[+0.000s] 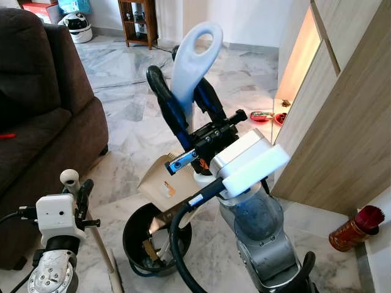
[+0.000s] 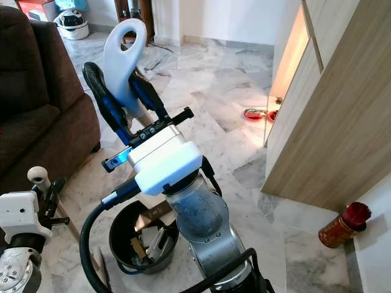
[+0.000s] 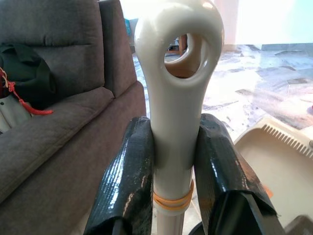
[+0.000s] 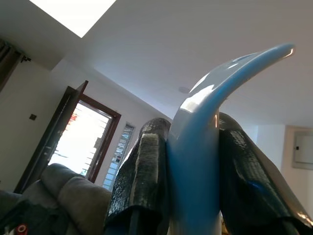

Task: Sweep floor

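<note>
My right gripper (image 1: 186, 101) has its jaws clamped on the blue dustpan handle (image 1: 194, 58), raised above the black bin (image 1: 156, 239); my left gripper (image 3: 173, 166) grips the cream broom handle (image 3: 177, 73) beside the sofa (image 1: 43, 116).

One dark brown fabric sofa (image 1: 43, 110) stands on the marble floor. There is one round black bin (image 1: 135, 239), one beige plastic dustpan (image 1: 162, 183), one white helmet (image 1: 78, 25), one wooden shelf unit (image 1: 138, 21), and one red cylindrical can (image 1: 351, 231). Two looped tool handles show: one pale blue (image 1: 194, 58), one cream (image 3: 177, 98). Two red dishes (image 1: 263, 116) sit by the cabinet.
</note>
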`<state>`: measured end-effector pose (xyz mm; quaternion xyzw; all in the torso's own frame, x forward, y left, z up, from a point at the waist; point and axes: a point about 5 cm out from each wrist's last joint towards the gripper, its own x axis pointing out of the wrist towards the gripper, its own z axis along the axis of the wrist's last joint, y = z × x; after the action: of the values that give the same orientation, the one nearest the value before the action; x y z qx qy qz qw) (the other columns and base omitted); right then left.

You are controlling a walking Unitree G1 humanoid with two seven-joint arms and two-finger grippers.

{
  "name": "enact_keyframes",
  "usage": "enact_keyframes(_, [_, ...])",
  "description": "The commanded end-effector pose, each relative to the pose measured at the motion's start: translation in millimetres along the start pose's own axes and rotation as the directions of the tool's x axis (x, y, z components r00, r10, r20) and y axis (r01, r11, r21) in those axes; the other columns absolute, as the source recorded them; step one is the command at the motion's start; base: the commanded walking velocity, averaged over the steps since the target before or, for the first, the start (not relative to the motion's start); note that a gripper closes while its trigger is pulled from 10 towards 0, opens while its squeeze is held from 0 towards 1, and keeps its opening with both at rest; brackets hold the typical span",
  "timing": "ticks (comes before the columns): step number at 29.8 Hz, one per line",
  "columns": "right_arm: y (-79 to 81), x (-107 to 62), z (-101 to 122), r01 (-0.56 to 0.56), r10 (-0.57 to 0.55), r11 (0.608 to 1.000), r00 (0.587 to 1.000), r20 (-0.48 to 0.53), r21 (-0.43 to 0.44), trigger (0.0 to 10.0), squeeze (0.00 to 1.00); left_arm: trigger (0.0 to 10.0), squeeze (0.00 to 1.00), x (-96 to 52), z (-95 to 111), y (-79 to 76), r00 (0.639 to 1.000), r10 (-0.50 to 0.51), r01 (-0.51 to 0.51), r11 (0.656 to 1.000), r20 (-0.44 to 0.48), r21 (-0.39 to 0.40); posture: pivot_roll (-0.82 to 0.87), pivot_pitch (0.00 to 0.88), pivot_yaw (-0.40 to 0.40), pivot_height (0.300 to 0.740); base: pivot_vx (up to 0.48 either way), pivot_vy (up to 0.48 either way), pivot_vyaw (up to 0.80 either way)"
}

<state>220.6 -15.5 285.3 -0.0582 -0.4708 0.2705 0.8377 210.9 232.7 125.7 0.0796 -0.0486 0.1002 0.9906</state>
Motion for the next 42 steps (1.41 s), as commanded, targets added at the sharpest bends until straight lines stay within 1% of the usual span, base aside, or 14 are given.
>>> enact_keyframes(1, [-4.0,5.2,18.2,0.012,-0.008,0.999,0.994,0.111,-0.038,10.0,0.0,10.0,0.0,2.1,7.5,0.7,0.999,0.003,-0.003,1.0,0.035,-0.001,0.04,0.096,-0.003,0.74,0.0,0.0,0.0])
enact_keyframes(12, [-6.6,5.2,16.0,0.034,-0.026,0.997,0.994,0.106,-0.072,10.0,0.0,10.0,0.0,3.2,9.1,-1.7,0.999,-0.005,0.005,1.0,0.043,-0.005,0.04,0.092,-0.004,0.74,0.0,0.0,0.0])
enact_keyframes(15, [-20.3,0.4,6.4,0.085,-0.079,0.985,0.996,0.051,-0.147,10.0,0.0,10.0,0.0,3.2,8.9,-2.0,0.999,-0.006,0.006,1.0,0.043,-0.005,0.04,0.09,-0.004,0.74,0.0,0.0,0.0])
enact_keyframes(16, [-33.1,-6.4,-2.4,0.124,-0.126,0.976,0.992,-0.003,-0.177,10.0,0.0,10.0,0.0,3.0,8.5,-2.2,0.999,-0.007,0.007,1.0,0.041,-0.005,0.04,0.084,-0.003,0.74,0.0,0.0,0.0])
enact_keyframes(17, [-33.1,-6.4,-2.4,0.124,-0.126,0.976,0.992,-0.003,-0.177,10.0,0.0,10.0,0.0,3.0,8.5,-2.2,0.999,-0.007,0.007,1.0,0.041,-0.005,0.04,0.084,-0.003,0.74,0.0,0.0,0.0])
enact_keyframes(20, [-59.9,-24.3,-17.3,0.179,-0.209,0.953,0.973,-0.102,-0.243,10.0,0.0,10.0,0.0,3.8,8.1,-3.9,0.999,-0.019,0.019,1.0,0.04,-0.009,0.03,0.073,-0.002,0.74,0.0,0.0,0.0])
enact_keyframes(21, [-59.9,-24.3,-17.3,0.179,-0.209,0.953,0.973,-0.102,-0.243,10.0,0.0,10.0,0.0,3.8,8.1,-3.9,0.999,-0.019,0.019,1.0,0.04,-0.009,0.03,0.073,-0.002,0.74,0.0,0.0,0.0])
enact_keyframes(23, [-77.5,-43.9,-27.4,0.217,-0.275,0.934,0.944,-0.184,-0.284,10.0,0.0,10.0,0.0,4.3,7.1,-6.0,0.999,-0.029,0.03,0.999,0.038,-0.015,0.02,0.068,-0.002,0.74,0.0,0.0,0.0])
enact_keyframes(32, [-101.5,-89.1,-45.2,0.188,-0.315,0.91,0.892,-0.324,-0.369,10.0,0.0,10.0,0.0,0.6,5.9,-9.4,0.999,-0.041,0.042,0.999,0.034,-0.022,0.01,0.043,-0.013,0.74,0.0,0.0,0.0])
enact_keyframes(33, [-101.5,-89.1,-45.2,0.188,-0.315,0.91,0.892,-0.324,-0.369,10.0,0.0,10.0,0.0,0.6,5.9,-9.4,0.999,-0.041,0.042,0.999,0.034,-0.022,0.01,0.043,-0.013,0.74,0.0,0.0,0.0])
enact_keyframes(34, [-107.0,-99.0,-50.0,0.218,-0.355,0.903,0.863,-0.359,-0.371,10.0,0.0,10.0,0.0,-0.5,5.4,-8.8,0.999,-0.039,0.04,0.999,0.032,-0.022,0.02,0.038,-0.013,0.74,0.0,0.0,0.0])
enact_keyframes(37, [-107.5,-109.7,-56.7,0.234,-0.373,0.906,0.832,-0.409,-0.352,10.0,0.0,10.0,0.0,-1.2,4.7,-9.2,0.999,-0.038,0.039,0.999,0.03,-0.024,0.02,0.032,-0.015,0.74,0.0,0.0,0.0])
enact_keyframes(39, [-99.2,-121.3,-71.6,0.272,-0.347,0.937,0.78,-0.52,-0.218,10.0,0.0,10.0,0.0,-0.7,4.6,-12.1,0.999,-0.043,0.044,0.999,0.032,-0.032,0.01,0.025,-0.018,0.74,0.0,0.0,0.0])
enact_keyframes(42, [-100.0,-129.6,-76.9,0.338,-0.389,0.92,0.747,-0.539,-0.196,10.0,0.0,10.0,0.0,-0.2,5.2,-16.6,0.998,-0.045,0.046,0.998,0.035,-0.044,0.01,0.018,-0.018,0.74,0.0,0.0,0.0])
